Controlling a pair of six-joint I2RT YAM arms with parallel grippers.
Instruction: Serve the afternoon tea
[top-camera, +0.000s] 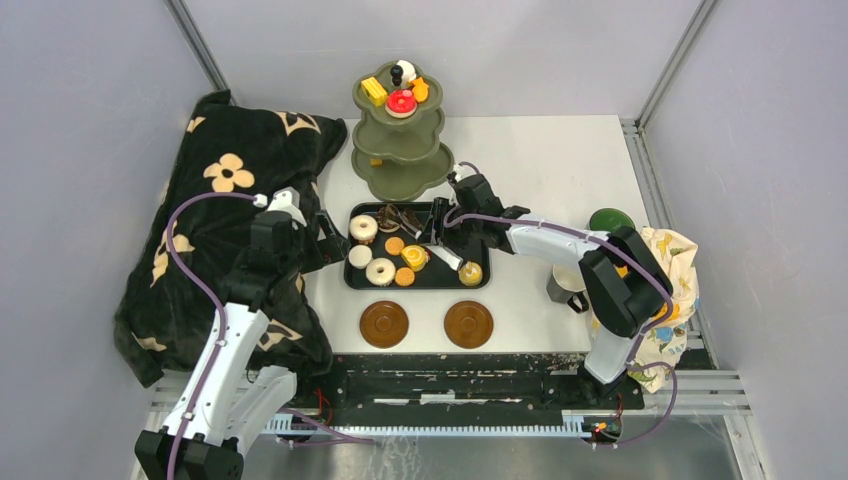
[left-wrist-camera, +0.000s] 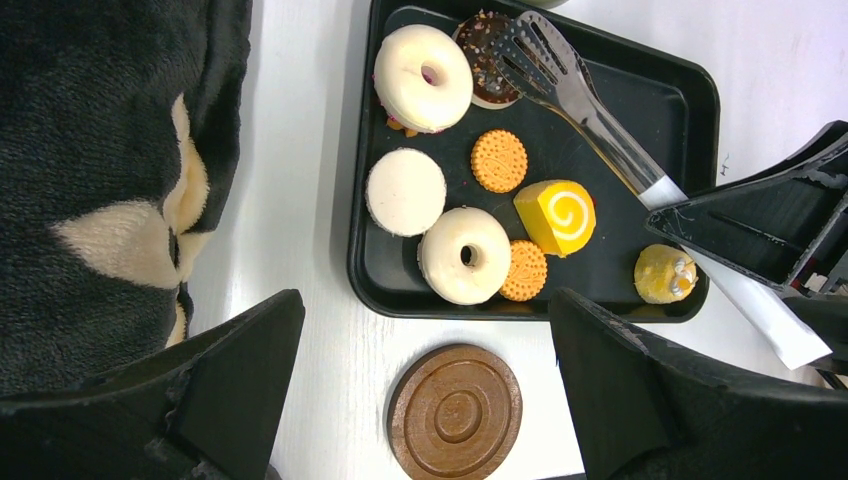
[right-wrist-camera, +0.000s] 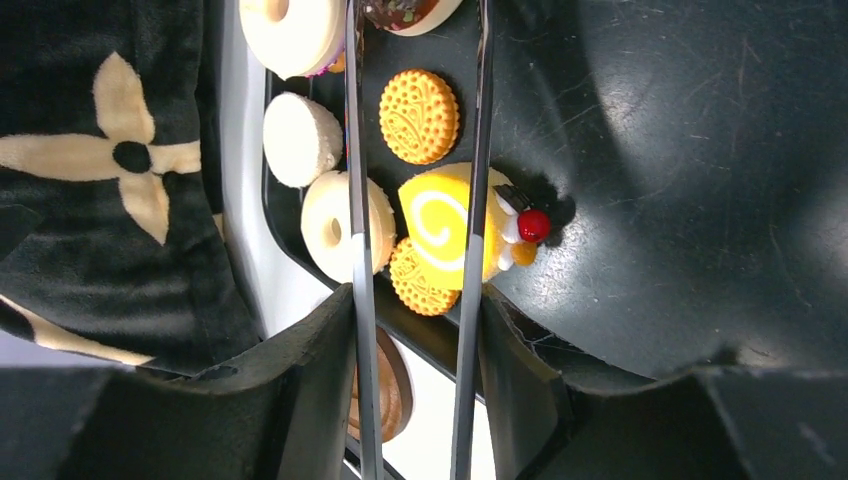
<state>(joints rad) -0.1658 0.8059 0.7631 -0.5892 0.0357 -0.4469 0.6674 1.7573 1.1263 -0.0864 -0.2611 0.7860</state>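
Observation:
The olive-green stand (top-camera: 400, 150) stands at the back, with several pastries on its top tier (top-camera: 398, 92). More pastries lie on the black tray (top-camera: 475, 281): white donuts (left-wrist-camera: 423, 63), cookies (left-wrist-camera: 499, 160), a yellow swirl cake (left-wrist-camera: 556, 215). My right gripper (top-camera: 438, 235) (right-wrist-camera: 415, 340) is shut on the metal tongs (left-wrist-camera: 590, 110), whose tips are at a chocolate pastry. My left gripper (top-camera: 328, 240) (left-wrist-camera: 425, 345) is open and empty, left of the tray. Two saucers (top-camera: 384, 323) (top-camera: 468, 323) lie in front of the tray. A mug (top-camera: 563, 284) is partly hidden behind my right arm.
A black blanket with cream flowers (top-camera: 220, 220) covers the table's left side. A patterned cloth (top-camera: 675, 270) and a green round object (top-camera: 610, 220) sit at the right edge. Grey walls enclose the table.

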